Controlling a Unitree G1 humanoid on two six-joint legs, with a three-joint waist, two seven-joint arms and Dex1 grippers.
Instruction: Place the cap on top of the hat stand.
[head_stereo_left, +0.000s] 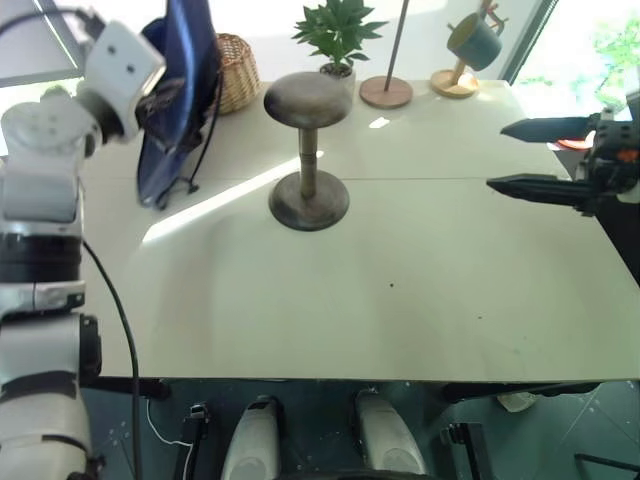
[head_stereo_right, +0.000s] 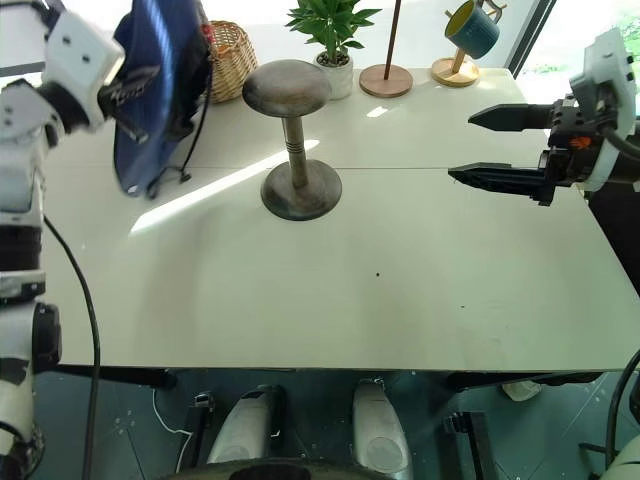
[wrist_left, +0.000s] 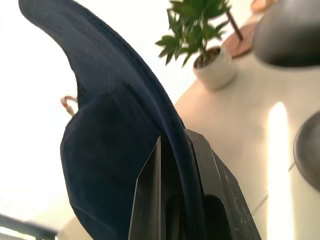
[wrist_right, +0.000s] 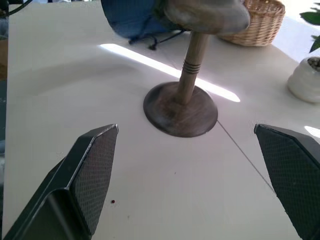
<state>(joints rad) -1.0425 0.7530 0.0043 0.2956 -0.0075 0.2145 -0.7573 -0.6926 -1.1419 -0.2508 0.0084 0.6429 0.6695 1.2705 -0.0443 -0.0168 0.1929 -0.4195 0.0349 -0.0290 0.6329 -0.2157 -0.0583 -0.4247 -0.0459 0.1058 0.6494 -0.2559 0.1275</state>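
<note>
Cap lifted at the table's left side, stand bare at centre.

Head views: the navy cap (head_stereo_left: 183, 95) hangs on edge from the left gripper (head_stereo_left: 165, 100), raised left of the hat stand (head_stereo_left: 308, 150) on the table (head_stereo_left: 400, 300); the right gripper (head_stereo_right: 500, 145) reaches level from the right, fingers spread, empty.
Left wrist view: the black fingers (wrist_left: 212, 185) are clamped on the cap's brim.
Right wrist view: the stand's base sits between wide-apart fingers (wrist_right: 92, 170), well clear.

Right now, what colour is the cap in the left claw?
Navy blue, plain fabric. The cap shows best in the right eye view.
</note>
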